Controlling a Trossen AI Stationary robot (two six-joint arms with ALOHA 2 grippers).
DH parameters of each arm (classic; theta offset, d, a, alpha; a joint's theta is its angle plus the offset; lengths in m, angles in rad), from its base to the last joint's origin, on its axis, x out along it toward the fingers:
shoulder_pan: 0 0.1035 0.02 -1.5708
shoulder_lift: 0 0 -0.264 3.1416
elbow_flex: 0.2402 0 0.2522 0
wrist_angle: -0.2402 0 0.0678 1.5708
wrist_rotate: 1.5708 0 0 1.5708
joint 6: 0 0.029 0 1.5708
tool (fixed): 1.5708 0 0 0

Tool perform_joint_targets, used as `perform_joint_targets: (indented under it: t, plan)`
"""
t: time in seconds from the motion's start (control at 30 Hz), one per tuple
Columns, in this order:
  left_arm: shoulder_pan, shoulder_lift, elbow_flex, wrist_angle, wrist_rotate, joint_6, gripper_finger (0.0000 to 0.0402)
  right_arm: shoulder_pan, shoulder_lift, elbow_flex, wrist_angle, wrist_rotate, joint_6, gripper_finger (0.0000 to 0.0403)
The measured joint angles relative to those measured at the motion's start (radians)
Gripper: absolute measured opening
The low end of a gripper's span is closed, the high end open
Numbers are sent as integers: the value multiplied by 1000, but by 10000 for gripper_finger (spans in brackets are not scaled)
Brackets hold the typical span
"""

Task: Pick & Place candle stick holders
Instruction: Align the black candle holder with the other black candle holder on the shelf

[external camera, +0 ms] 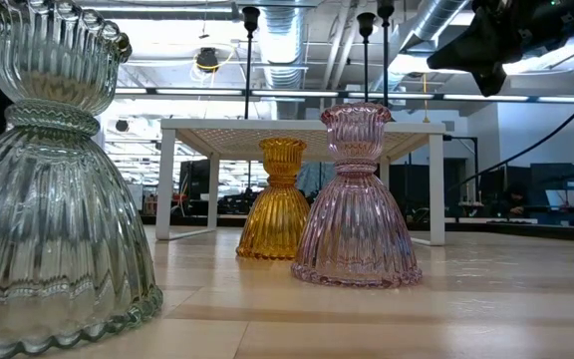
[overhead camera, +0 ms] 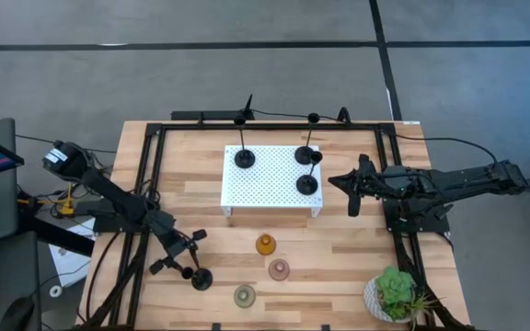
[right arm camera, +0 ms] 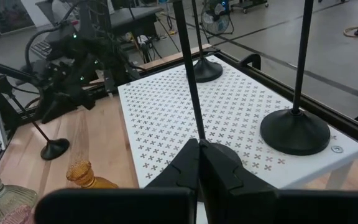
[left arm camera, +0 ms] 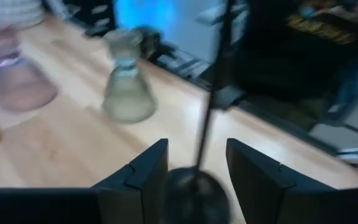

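Note:
Three black candle stick holders (overhead camera: 244, 158) (overhead camera: 306, 154) (overhead camera: 307, 184) stand by their disc bases on the white platform (overhead camera: 270, 198). A fourth black holder (overhead camera: 201, 279) stands on the table at the near left. My left gripper (left arm camera: 197, 149) is open, its fingers on either side of that holder's stem (left arm camera: 205, 112), low over the base; no touch shows. My right gripper (right arm camera: 199, 144) is shut and empty at the platform's right edge (overhead camera: 331, 179), just short of the nearest holder's base (right arm camera: 232, 154). Amber (overhead camera: 265, 245), pink (overhead camera: 279, 269) and pale green (overhead camera: 245, 295) glass holders stand on the table's near part.
A potted green plant (overhead camera: 396, 294) stands at the near right corner. Black frame rails (overhead camera: 145, 184) (overhead camera: 389, 175) run along the table's left and right sides and its far edge. Bare wood lies between the platform and the glass holders (overhead camera: 339, 248).

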Motion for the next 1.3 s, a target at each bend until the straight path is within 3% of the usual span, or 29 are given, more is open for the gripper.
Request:
perform_joint_targets:
  t: [0.57, 0.97, 1.3]
  plan:
    - [-74, 184, 96, 32, -44, -53, 150, 0, 0, 0, 0, 0, 0, 0]
    - [-75, 188, 100, 45, -57, -61, 62, 0, 0, 0, -3, -1, 0, 0]
    - [-75, 188, 100, 79, -87, -87, 14, 0, 0, 0, -9, -4, 0, 0]
